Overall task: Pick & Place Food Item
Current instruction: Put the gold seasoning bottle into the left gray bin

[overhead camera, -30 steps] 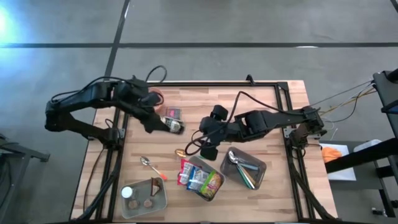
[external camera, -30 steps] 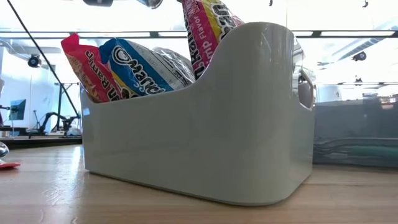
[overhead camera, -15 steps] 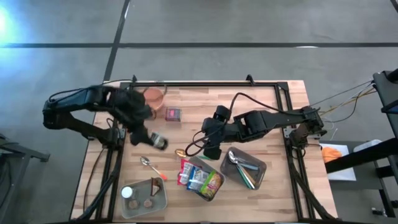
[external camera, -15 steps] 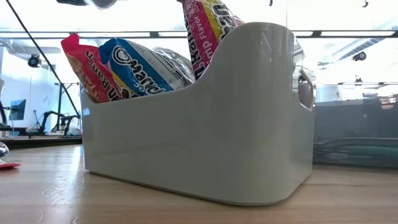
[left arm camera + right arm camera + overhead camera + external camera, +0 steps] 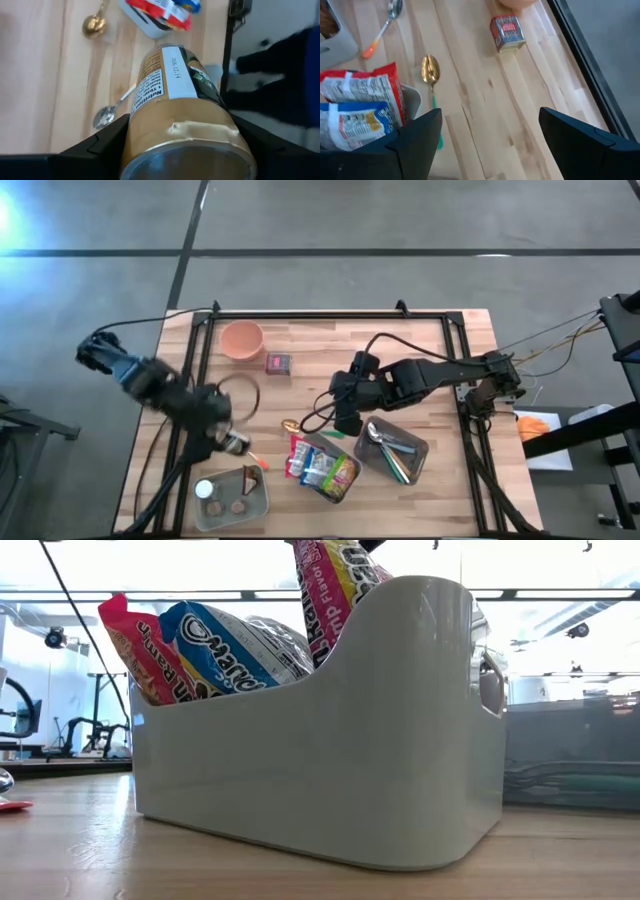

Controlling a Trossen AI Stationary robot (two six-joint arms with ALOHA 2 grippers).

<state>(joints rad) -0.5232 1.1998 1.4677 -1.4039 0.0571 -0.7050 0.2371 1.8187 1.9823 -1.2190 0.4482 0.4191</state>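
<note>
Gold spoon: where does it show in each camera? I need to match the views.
High view: gold spoon, mid-table beside the snack bin.
Low view: not visible.
Left wrist view, beyond the held jar.
Right wrist view.
Shared landmark: the snack bin.

Snack packets (image 5: 320, 467) in bin (image 5: 400, 740), between two trays (image 5: 232, 500)

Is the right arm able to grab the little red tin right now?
Probably yes. The right gripper has open, empty jaws, and only bare table lies between it and the red tin.
</note>
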